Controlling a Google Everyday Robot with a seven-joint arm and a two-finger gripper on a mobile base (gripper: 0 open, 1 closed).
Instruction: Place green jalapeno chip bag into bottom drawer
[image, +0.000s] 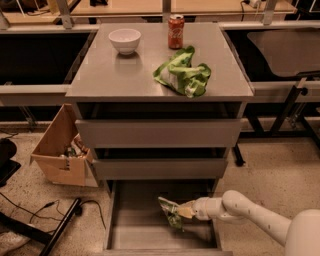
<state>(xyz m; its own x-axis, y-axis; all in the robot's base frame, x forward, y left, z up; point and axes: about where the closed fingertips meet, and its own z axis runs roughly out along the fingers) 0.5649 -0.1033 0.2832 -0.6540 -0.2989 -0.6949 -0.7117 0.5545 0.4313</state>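
Note:
The green jalapeno chip bag (170, 212) is a small dark-green foil bag with a pale panel. It hangs inside the open bottom drawer (135, 220), close above the grey floor at its right half. My gripper (183, 210) comes in from the right on a white arm and is shut on the bag's right edge. The two upper drawers are closed.
On the cabinet top sit a white bowl (124, 40), a red soda can (175, 24) and a larger bright lime-green bag (183, 74). An open cardboard box (60, 150) stands on the floor left of the cabinet. Cables and a dark bar lie at the lower left.

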